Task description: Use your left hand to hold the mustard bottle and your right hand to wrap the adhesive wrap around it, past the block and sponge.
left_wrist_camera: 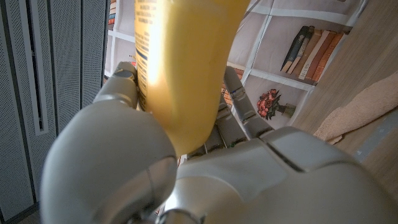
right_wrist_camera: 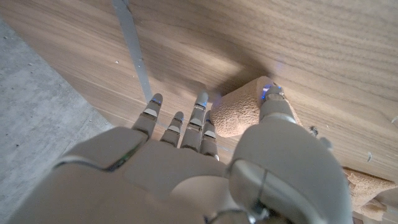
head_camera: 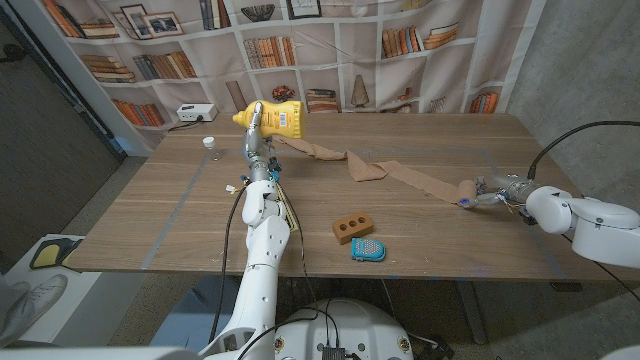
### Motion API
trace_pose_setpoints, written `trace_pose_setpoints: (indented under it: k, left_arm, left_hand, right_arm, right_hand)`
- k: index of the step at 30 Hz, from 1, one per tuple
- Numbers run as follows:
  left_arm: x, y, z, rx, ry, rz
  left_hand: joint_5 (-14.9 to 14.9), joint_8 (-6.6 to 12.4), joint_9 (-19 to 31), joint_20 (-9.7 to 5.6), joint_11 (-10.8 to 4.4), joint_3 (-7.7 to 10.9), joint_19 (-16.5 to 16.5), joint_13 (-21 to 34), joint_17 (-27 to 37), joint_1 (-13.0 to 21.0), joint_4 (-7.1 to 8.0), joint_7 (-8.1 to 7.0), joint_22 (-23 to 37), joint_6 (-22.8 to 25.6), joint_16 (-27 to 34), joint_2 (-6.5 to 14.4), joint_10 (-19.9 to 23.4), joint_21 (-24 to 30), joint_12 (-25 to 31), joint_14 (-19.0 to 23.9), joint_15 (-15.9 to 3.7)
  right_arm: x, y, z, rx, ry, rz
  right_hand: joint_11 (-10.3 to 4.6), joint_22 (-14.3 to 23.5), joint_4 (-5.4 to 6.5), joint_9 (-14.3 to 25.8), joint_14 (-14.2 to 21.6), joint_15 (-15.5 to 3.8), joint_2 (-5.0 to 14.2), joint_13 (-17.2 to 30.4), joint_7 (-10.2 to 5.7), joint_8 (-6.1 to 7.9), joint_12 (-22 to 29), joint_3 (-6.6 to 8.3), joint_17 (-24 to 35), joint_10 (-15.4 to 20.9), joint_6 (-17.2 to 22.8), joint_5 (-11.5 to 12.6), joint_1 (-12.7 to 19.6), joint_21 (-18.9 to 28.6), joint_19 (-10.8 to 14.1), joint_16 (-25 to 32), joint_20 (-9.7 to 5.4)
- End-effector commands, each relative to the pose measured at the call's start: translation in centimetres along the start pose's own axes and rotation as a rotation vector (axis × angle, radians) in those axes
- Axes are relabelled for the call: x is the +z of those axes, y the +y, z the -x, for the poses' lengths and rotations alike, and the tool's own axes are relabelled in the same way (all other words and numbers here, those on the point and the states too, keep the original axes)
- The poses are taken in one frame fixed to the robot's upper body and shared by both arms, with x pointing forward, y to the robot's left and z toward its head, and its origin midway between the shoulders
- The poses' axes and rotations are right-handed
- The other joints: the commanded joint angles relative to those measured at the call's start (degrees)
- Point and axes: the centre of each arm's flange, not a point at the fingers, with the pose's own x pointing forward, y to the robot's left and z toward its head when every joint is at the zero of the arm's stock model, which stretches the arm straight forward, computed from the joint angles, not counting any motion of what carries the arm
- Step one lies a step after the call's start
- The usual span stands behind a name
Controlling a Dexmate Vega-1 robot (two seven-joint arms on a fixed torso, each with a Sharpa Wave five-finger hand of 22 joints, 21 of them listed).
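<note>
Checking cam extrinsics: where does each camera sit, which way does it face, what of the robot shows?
Head view: on the head, looking down the table; both arms show.
Left wrist view: behind the left hand, facing the mustard bottle it grips.
Right wrist view: behind the right hand, facing the wrap roll it holds.
Shared: head and left wrist views show the bottle.

block (head_camera: 353, 228) on desk (head_camera: 440, 150) | sponge (head_camera: 367, 249) just before block | wrap (head_camera: 400, 174) behind block | mustard bottle (head_camera: 274, 119) behind-left of block

Bottle (head_camera: 279, 119) glossy yellow plastic, wrap (head_camera: 400, 174) matt tan crepe cloth, table (head_camera: 430, 230) matt grained wood, hands' shells smooth grey plastic.
</note>
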Motion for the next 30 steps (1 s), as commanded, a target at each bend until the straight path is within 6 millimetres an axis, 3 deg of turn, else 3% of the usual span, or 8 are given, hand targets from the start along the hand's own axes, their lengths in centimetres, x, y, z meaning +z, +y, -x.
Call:
trace_pose_setpoints:
  k: [1, 7, 13, 19, 30]
  left_arm:
    - [-0.1, -0.3, 0.1, -0.005, 0.0, 0.0]
    - [0.0, -0.3, 0.1, -0.008, 0.001, 0.001]
    - [0.0, -0.2, 0.1, -0.01, 0.006, 0.0]
    - [0.0, -0.2, 0.0, -0.013, 0.009, 0.006]
    - [-0.2, -0.2, -0.2, 0.0, -0.009, 0.02]
  left_hand:
    - [0.4, 0.59, 0.1, -0.05, -0.01, 0.39, -0.2, 0.0, 0.2, 14.2, -0.13, 0.19, 0.1, -0.1, 0.2, 14.6, 0.2, 0.3, 0.3, 0.3, 0.07]
    - [0.4, 0.75, 0.1, 0.02, -0.02, 0.44, -0.2, 0.1, 0.0, 14.2, -0.15, 0.23, 0.1, -0.2, 0.0, 14.6, 0.1, 0.3, 0.4, 0.2, 0.15]
    - [0.4, 0.87, 0.0, 0.03, -0.09, 0.47, -0.2, 0.0, 0.1, 14.2, -0.16, 0.18, 0.0, -0.2, 0.1, 14.6, 0.2, 0.3, 0.4, 0.2, 0.12]
    - [0.4, 1.06, 0.1, 0.06, -0.09, 0.5, -0.2, 0.1, 0.0, 14.1, -0.16, 0.11, 0.0, -0.3, 0.1, 14.6, -0.1, 0.3, 0.5, 0.2, 0.13]
    - [0.3, 1.1, -0.1, -0.06, -0.12, 0.54, -0.2, 0.0, 0.1, 14.1, -0.17, 0.04, 0.0, -0.4, 0.2, 14.6, -0.1, 0.3, 0.5, 0.2, 0.08]
  right_arm:
    - [-1.1, -0.3, 0.7, -0.102, -0.017, -0.152]
    - [-1.1, 0.0, 0.8, -0.09, -0.019, -0.162]
    - [-1.6, -0.3, 1.5, -0.162, -0.032, -0.297]
    - [-1.8, -2.0, 2.5, -0.248, -0.061, -0.427]
    - [-0.3, -4.5, 3.9, -0.307, -0.148, -0.455]
  right_hand:
    - [-0.07, 0.1, 0.16, 0.7, 1.5, -1.82, 0.87, 0.7, -1.58, 0.99, 1.0, 0.77, 0.2, 1.5, 2.6, 0.5, 0.7, 0.3, 0.9, 0.5, 0.04]
    - [0.12, 0.1, 0.42, 1.2, 1.9, -1.53, 0.79, 1.4, -1.53, 1.51, 1.6, 0.75, 0.2, 2.0, 3.0, 0.7, 0.3, 0.2, 1.3, 0.3, 0.4]
    - [-0.81, 0.1, 0.96, 2.2, 4.6, -2.88, 2.15, 2.6, -2.94, 3.84, 3.8, 1.33, 0.5, 5.7, 7.0, 1.2, -0.1, 0.3, 2.5, 1.0, -0.45]
    - [-0.78, 0.1, 0.73, 2.9, 6.9, -2.83, 1.84, 3.4, -2.48, 5.33, 5.2, 1.42, 0.6, 8.2, 9.1, 1.6, -0.2, 0.6, 4.0, 1.4, -0.19]
    - [-0.12, 0.1, 0.55, 3.5, 7.4, -2.54, 0.92, 4.1, -2.0, 5.95, 5.7, 1.17, 0.6, 8.5, 9.3, 1.8, -0.5, 0.5, 4.5, 1.1, -0.07]
